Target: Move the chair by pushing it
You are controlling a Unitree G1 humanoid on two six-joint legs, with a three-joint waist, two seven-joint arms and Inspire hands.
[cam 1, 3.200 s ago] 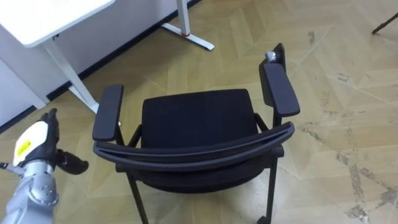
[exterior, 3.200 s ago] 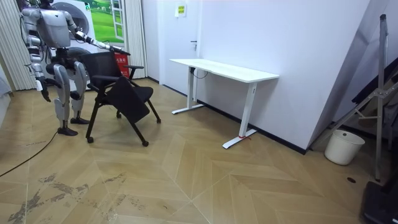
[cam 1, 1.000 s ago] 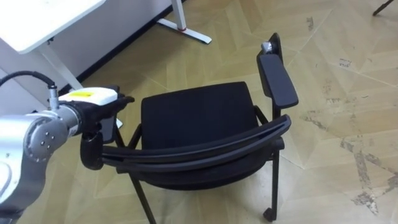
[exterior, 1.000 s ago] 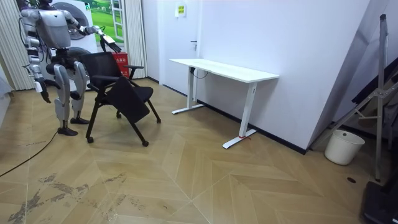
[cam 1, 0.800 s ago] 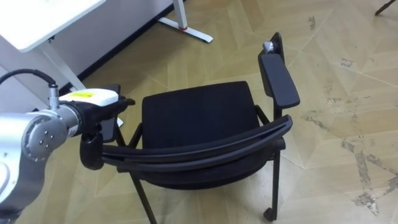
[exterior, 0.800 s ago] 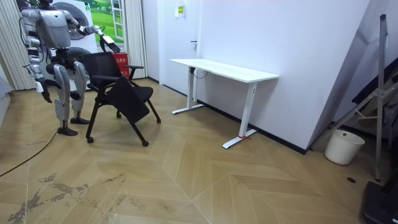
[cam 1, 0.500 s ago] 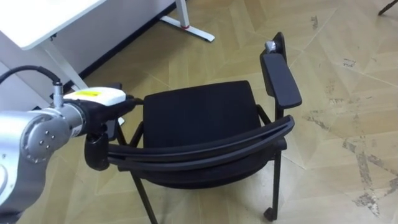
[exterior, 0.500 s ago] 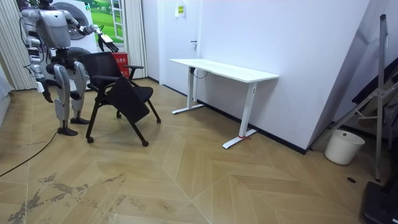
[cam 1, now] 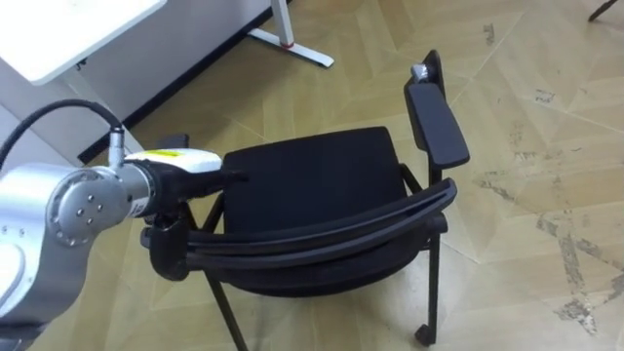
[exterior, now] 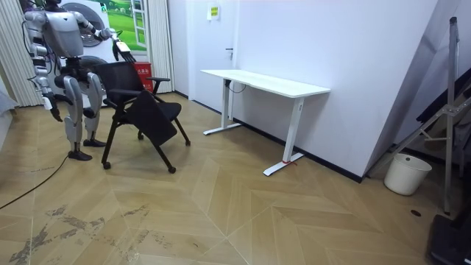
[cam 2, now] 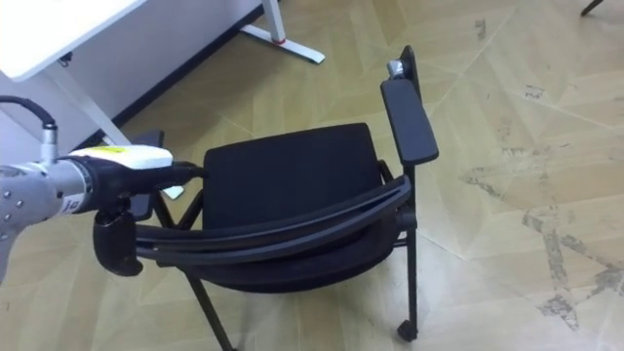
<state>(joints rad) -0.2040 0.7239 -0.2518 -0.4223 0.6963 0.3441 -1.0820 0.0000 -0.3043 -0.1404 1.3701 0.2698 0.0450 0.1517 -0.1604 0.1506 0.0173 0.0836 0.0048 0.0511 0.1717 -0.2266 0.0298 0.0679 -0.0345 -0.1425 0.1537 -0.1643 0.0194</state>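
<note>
Chair (cam 1: 307, 185), black, stands on the wood floor (cam 1: 526, 107) right in front of the robot. Its curved backrest (cam 1: 322, 234) is nearest the robot and its seat faces away. The desk (cam 1: 58, 29) is beyond it, to the left, with one white foot (cam 1: 292, 47) on the floor past the seat. The chair's right armrest (cam 1: 436, 122) is bare.

The left hand (cam 1: 175, 166) reaches in from the left at the height of the chair's left armrest (cam 2: 144, 171), which it mostly covers. Its dark fingers (cam 1: 222, 176) are stretched out straight and close together, pointing across the left edge of the seat. A dark rounded shape sits just below the hand at the backrest's left end; I cannot tell whether it is the thumb or part of the chair.

In the room view the robot stands upright behind the chair, at the view's left, its left arm raised over the backrest. The right hand (exterior: 54, 112) hangs by its side, well apart from the chair; I cannot tell how its fingers are set.
</note>
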